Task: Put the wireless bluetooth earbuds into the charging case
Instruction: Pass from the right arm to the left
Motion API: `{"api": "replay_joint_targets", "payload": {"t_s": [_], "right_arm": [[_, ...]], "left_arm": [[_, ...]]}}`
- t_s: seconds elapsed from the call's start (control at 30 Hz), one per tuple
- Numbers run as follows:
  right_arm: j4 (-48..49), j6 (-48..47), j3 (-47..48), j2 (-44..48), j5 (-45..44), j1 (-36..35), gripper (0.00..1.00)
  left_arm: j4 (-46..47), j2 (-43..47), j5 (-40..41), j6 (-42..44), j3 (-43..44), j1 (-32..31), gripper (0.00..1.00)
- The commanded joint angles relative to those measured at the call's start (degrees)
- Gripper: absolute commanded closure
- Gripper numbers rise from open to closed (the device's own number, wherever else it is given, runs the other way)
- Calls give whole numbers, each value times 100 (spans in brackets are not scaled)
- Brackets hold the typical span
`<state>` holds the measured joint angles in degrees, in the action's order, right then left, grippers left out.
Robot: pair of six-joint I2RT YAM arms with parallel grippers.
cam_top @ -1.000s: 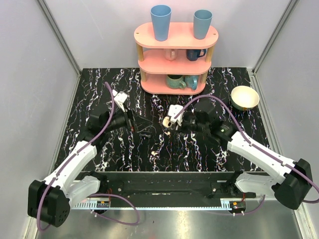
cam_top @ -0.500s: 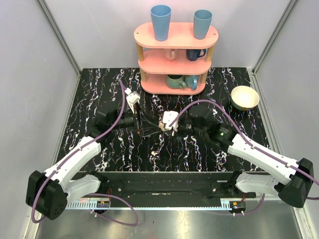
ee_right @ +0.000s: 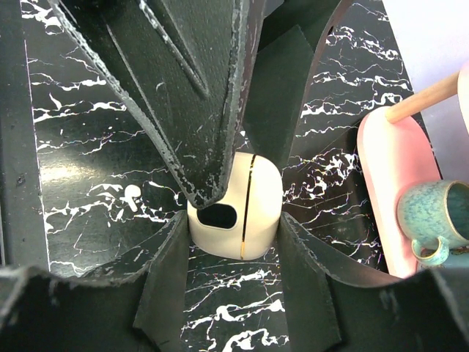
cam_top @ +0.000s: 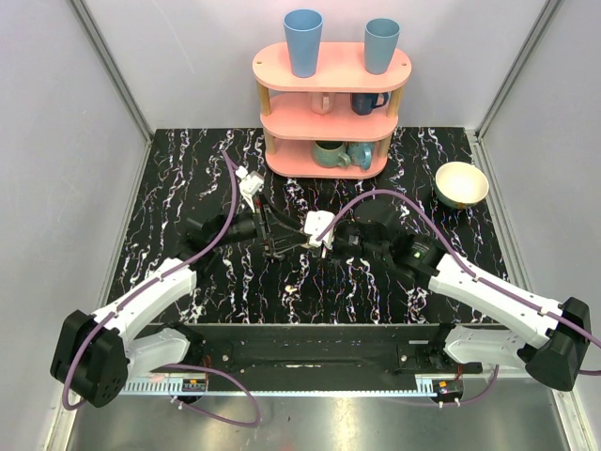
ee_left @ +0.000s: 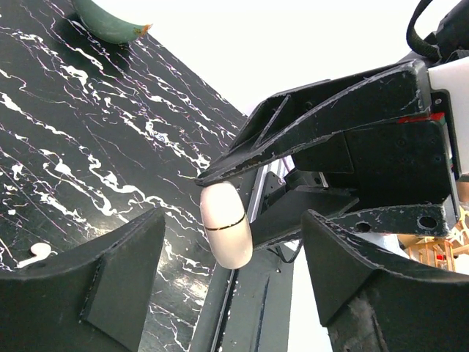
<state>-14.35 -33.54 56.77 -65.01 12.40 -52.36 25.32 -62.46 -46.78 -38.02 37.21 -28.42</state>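
– Right gripper (cam_top: 317, 235) first: what has it got?

– It is clamped on the charging case (ee_right: 253, 209), pressing on two opposite sides. The case is mid-table, in front of the pink shelf (ee_right: 388, 161). A thin seam runs across its face, and the lid looks shut.

– And the left gripper (ee_left: 233, 216)?

– Its jaws stand apart, one on either side of the case. Its own wrist view shows a gap on both sides, so it holds nothing.

– So which step is this?

– I'd judge it to be opening the case, with one arm steadying it and the other set to work the lid. No earbud is picked up yet. One earbud (ee_left: 34, 254) lies on the black marbled table (ee_left: 88, 147), well apart from the case.

– What does the next move need?

– A purchase on the lid half alone, to one side of the seam, while the body is held firm. Pinching both halves would keep it shut. The plastic is smooth and rounded, so a slip seems likely.

– What can't you make out?

– I can't find the second earbud. A pale blob (ee_right: 132, 194) in the right wrist view may be an earbud or just a marble vein. From above, the two grippers overlap and hide nearly all of the case. I can't tell whether it rests on the table, nor what the dark oval (ee_right: 218, 215) on its face is.
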Motion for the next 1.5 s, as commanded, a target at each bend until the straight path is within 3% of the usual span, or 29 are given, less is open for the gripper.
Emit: {"api": "replay_joint_targets", "payload": {"t_s": [0.0,0.27,0.67,1.17,1.4,1.47], "right_arm": [[380,49,211,33,-186,-55,87],[539,67,132,94,-177,-64,87],[539,76,27,217,-151,-64,87],[547,111,-35,252,-80,-64,87],[538,76,-26,244,-80,-73,87],[538,49,-26,244,-98,-73,87]], "left_arm": [[298,23,91,40,40,-75,22],[-159,-144,-147,357,243,-225,31],[52,-249,55,260,269,-313,55],[667,-320,231,-135,146,-339,56],[597,-355,135,-92,172,-357,68],[492,-355,108,-13,199,-357,79]]}}
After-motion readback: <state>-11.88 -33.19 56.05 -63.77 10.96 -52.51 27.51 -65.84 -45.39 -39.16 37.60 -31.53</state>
